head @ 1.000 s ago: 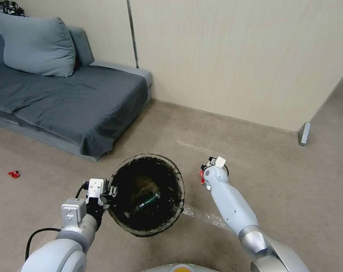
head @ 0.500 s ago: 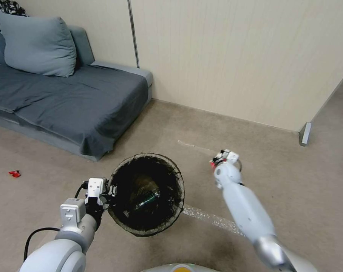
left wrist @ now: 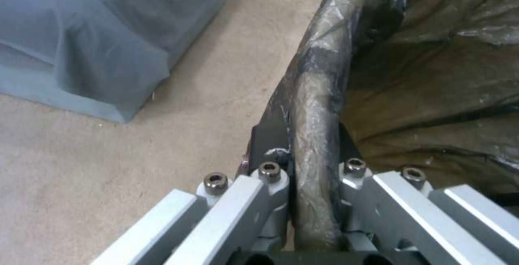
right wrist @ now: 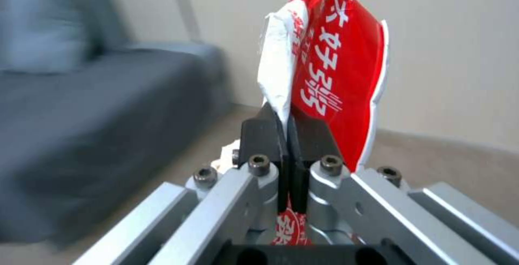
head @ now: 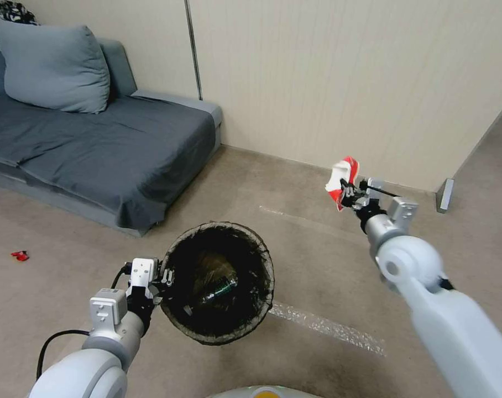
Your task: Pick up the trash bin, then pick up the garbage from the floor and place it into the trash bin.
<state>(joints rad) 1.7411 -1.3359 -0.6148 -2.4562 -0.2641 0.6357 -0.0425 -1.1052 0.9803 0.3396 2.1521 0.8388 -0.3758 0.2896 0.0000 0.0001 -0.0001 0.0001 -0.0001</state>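
Black-lined trash bin (head: 218, 282), rim pinched in my left gripper (head: 163, 279), holds a green-labelled bottle (head: 220, 290); my right gripper (head: 346, 192) pinches a flattened red-and-white carton (head: 341, 181) aloft.

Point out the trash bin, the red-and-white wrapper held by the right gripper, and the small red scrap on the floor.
trash bin (head: 262, 251): head view, bag-covered rim.
red-and-white wrapper (right wrist: 338, 66): right wrist view, red printed face.
red scrap (head: 20, 255): head view, its middle.

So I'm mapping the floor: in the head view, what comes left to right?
Red scrap → left pincer → trash bin → red-and-white carton held by the right pincer.
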